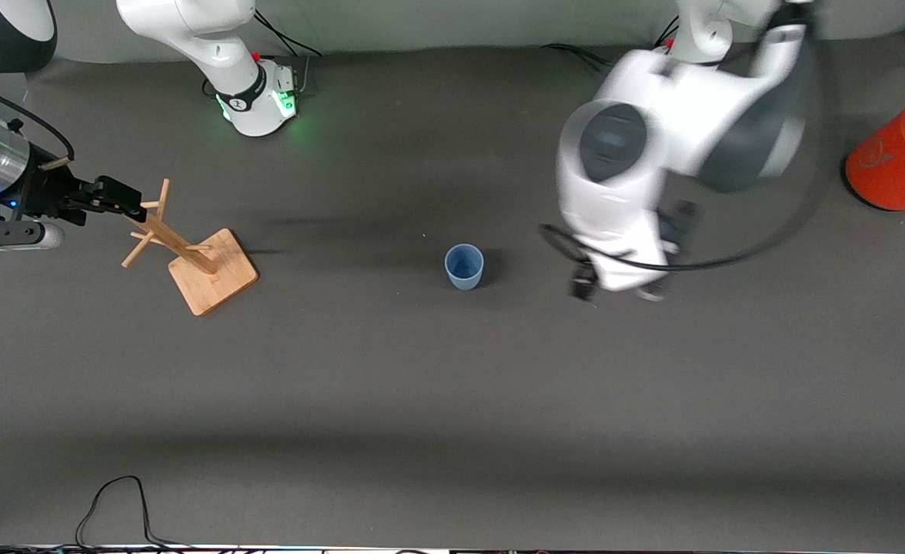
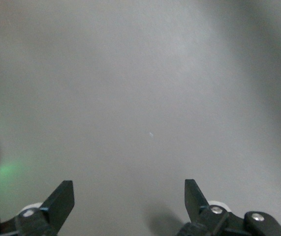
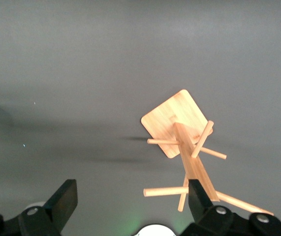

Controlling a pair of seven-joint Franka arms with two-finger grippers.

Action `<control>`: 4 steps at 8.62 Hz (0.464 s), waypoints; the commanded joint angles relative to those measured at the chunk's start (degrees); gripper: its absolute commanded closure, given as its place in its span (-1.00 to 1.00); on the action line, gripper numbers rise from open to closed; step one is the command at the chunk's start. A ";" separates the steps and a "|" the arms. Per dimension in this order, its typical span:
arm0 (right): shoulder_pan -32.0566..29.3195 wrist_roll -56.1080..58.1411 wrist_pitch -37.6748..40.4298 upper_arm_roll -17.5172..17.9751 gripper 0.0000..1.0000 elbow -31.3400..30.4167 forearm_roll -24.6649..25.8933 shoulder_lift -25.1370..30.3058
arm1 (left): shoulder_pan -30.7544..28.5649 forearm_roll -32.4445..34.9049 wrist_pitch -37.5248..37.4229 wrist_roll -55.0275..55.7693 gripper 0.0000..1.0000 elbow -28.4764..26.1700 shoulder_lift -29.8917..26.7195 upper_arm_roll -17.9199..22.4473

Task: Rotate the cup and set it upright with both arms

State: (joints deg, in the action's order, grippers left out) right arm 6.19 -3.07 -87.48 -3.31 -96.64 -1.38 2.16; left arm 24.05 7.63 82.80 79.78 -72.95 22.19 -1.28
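The cup (image 1: 464, 266) is sitting mouth-up on the grey table (image 1: 422, 400), roughly mid-table, between the wooden rack (image 1: 191, 250) and the left arm's wrist, so honestly it's looking like the uprighting part is already taken care of. It's a small pale-blue tumbler, no handle, matte, tapering toward the base, with a bit of shadow being thrown beside it. Nothing is touching it right now.

The left gripper (image 2: 129, 196) is being held over bare table just beside the cup, toward the left arm's end, jaws spread wide and nothing between them; the arm is blurred in the front view, so it's probably being moved. The right gripper (image 3: 130, 199) is hanging over the rack, also wide and empty, apparently waiting.

Best guess: either the job is being wrapped up or a fresh approach is being lined up. If any rotating is left, the left gripper is needing to be brought across onto the cup's wall without tipping it
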 commanded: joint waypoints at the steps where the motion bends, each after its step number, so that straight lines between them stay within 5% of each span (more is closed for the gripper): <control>1: 0.41 1.13 0.99 -0.47 -1.00 0.93 0.23 -0.31 | -9.68 -1.30 -4.64 -22.98 -1.00 -2.10 -4.51 -0.65; 4: 0.41 0.96 0.47 -0.47 -1.00 1.10 -0.46 -0.40 | -21.20 -2.80 -3.62 -55.30 -1.00 -10.41 -13.36 -0.48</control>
State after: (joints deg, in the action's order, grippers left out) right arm 6.20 -3.07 -87.46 -3.37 -96.62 -1.42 2.15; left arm 5.89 5.54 77.38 35.93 -75.55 15.28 -1.15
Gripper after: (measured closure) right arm 0.000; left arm 0.000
